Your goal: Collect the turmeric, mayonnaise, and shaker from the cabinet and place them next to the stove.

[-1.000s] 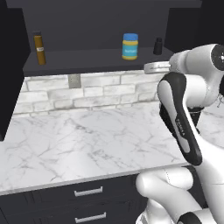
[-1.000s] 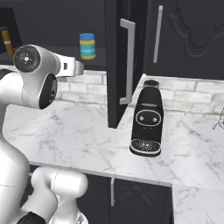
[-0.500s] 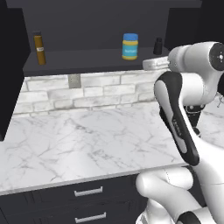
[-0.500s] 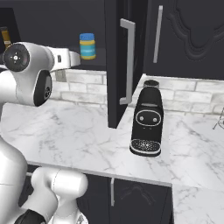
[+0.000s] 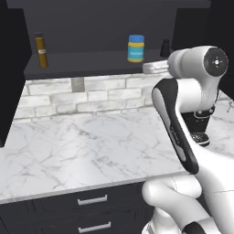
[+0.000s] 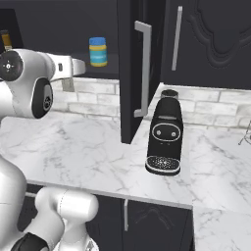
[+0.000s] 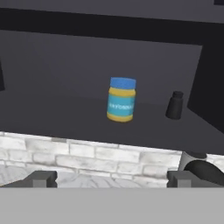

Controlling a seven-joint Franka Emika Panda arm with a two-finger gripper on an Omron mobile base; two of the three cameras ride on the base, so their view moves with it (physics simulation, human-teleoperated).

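**Arm has turned toward the open cabinet, jaws wide and empty**

Since one second ago, the arm's upper joint has swung to the left in both base views, while the three items have not moved.

The mayonnaise [image 7: 121,105] stands upright on the shelf of the cabinet [image 5: 105,27], near the middle of the hand view. It is a short jar with a blue lid and a yellow body. To its right, well apart from it, the shaker [image 7: 174,105] stands on the same shelf, small and black. The turmeric [image 5: 41,50], slim and amber, stands far at the left end of the shelf in the left base view.

The gripper [image 7: 111,178] is spread wide, with nothing between the fingers [image 7: 41,178]. It is in front of the shelf and a little below it, apart from all items.

Under the shelf there is a white brick wall [image 5: 100,93] and a marble counter [image 5: 82,151]. On the counter, beside the open cabinet door [image 6: 142,63], a black coffee machine [image 6: 165,133] stands.
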